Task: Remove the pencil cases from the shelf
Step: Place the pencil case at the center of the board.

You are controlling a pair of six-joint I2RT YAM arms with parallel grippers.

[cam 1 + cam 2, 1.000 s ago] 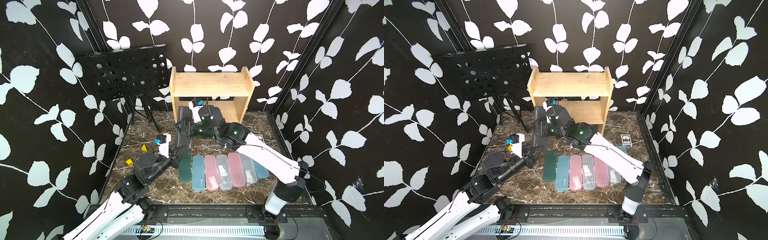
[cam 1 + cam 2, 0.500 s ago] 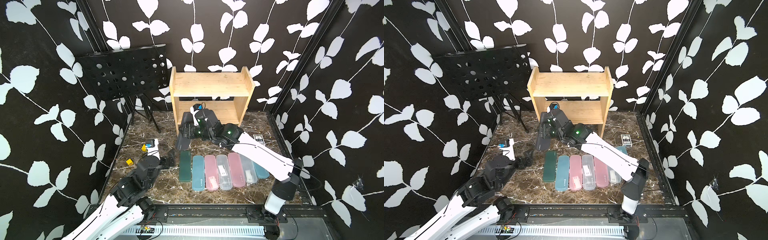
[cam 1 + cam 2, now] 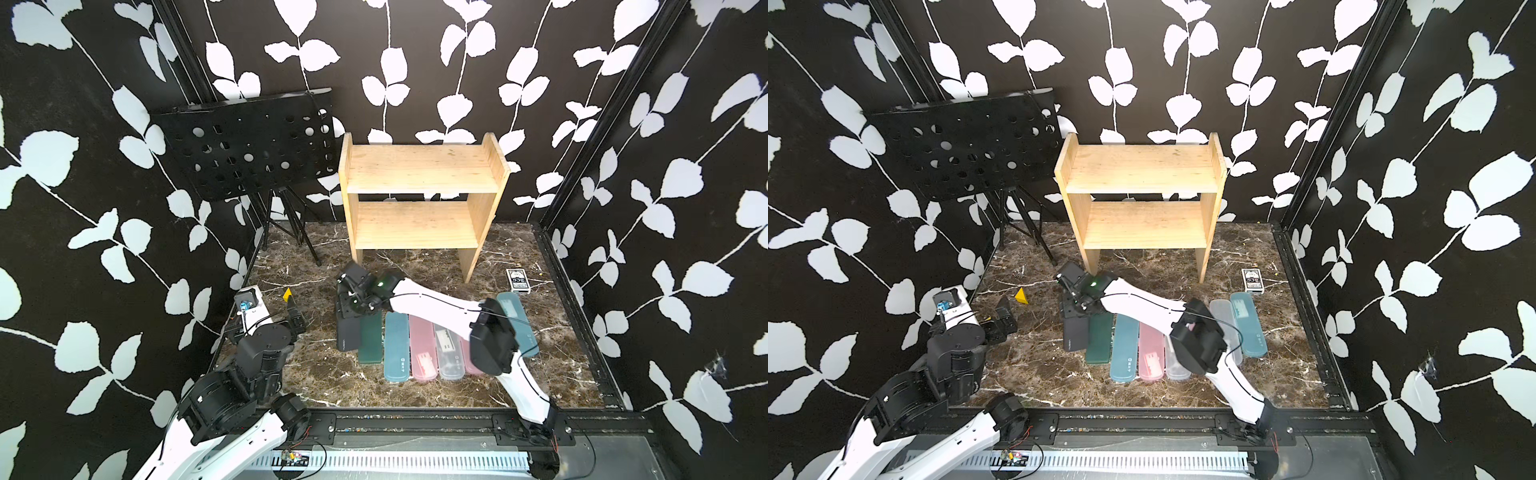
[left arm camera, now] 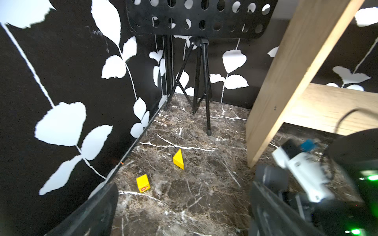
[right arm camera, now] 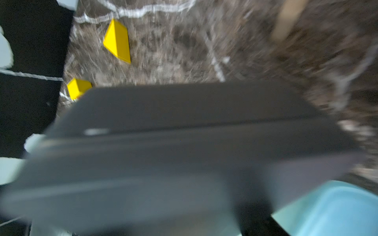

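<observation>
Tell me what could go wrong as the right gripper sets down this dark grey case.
1. The right gripper holds the dark grey case close beside the dark green case. Released here, it may land on that case's edge or nudge the row.
2. The right arm reaches across above the pink case and its neighbours. Pulling back carelessly could sweep them out of line.

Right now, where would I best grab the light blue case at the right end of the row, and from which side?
Pinch the light blue case across its narrow width near mid-length, coming straight down. It lies flat on the table, so only its long edges can be gripped. Its outer edge is free; the clear case sits close along the other.
</observation>
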